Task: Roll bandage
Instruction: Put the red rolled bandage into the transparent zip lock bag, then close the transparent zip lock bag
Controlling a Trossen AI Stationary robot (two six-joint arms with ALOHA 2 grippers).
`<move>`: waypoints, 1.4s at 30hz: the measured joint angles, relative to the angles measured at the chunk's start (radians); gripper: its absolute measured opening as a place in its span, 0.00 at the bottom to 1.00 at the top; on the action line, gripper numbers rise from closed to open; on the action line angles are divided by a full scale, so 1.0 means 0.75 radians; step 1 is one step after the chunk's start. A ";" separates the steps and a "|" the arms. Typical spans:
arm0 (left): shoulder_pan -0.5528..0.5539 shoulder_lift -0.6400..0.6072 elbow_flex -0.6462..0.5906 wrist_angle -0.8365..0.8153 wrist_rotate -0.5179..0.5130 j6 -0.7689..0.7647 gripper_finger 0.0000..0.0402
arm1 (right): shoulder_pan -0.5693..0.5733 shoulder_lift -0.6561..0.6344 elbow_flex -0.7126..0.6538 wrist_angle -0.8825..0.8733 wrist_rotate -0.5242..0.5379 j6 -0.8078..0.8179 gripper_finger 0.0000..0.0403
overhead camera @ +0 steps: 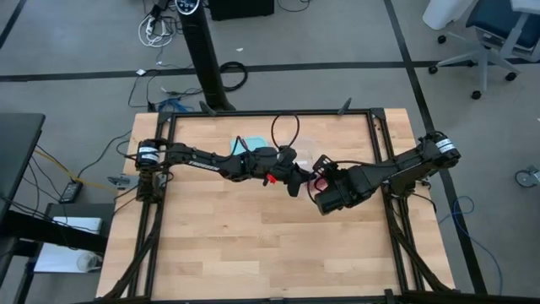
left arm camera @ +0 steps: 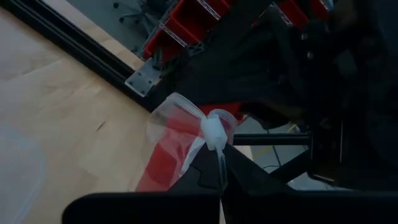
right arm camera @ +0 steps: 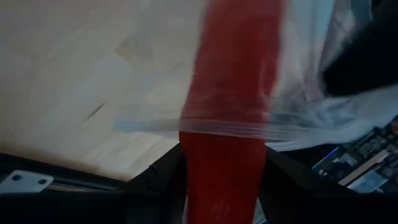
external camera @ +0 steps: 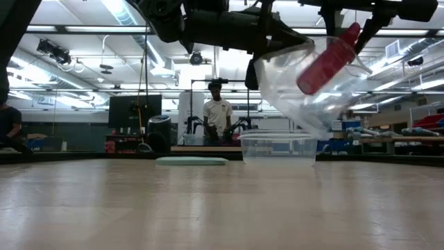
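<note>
The bandage (right arm camera: 227, 93) is a red roll, seen tilted in the low view (external camera: 329, 60), its lower part inside a clear plastic bag (external camera: 295, 90) that hangs above the table's middle. My left gripper (overhead camera: 295, 184) is shut on the bag. From the right, my right gripper (overhead camera: 323, 187) is shut on the roll's upper end, slanting down. In the left wrist view the red roll (left arm camera: 166, 163) shows through the bag's film. My left gripper pinches a bunched bit of the bag's rim (left arm camera: 214, 132) between its two fingers, coming about level from the table's left. The bag hangs below, clear of the table. My right gripper has the roll's end (right arm camera: 224, 165) between its two fingers (right arm camera: 158, 177), the roll pointing away along them. The bag's mouth edge (right arm camera: 186, 126) crosses the roll. The roll is clear of the table, tilted.
A clear square container (external camera: 277, 147) stands on the table beyond the bag, its light-blue lid (external camera: 191, 160) lying flat to the left of it. A person (external camera: 218, 111) stands in the room behind the table. Black frame rails (overhead camera: 384, 152) border the wooden top.
</note>
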 joint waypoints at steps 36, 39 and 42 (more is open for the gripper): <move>0.015 0.000 0.000 0.092 0.146 0.157 0.00 | 0.190 -0.382 0.036 -0.046 -0.027 0.984 0.51; 0.015 0.000 0.000 0.109 0.168 0.183 0.00 | 0.188 -0.484 0.006 0.047 -0.134 1.112 0.50; 0.015 0.000 0.000 0.115 0.182 0.210 0.00 | 0.175 -0.577 -0.041 0.154 -0.176 1.150 0.50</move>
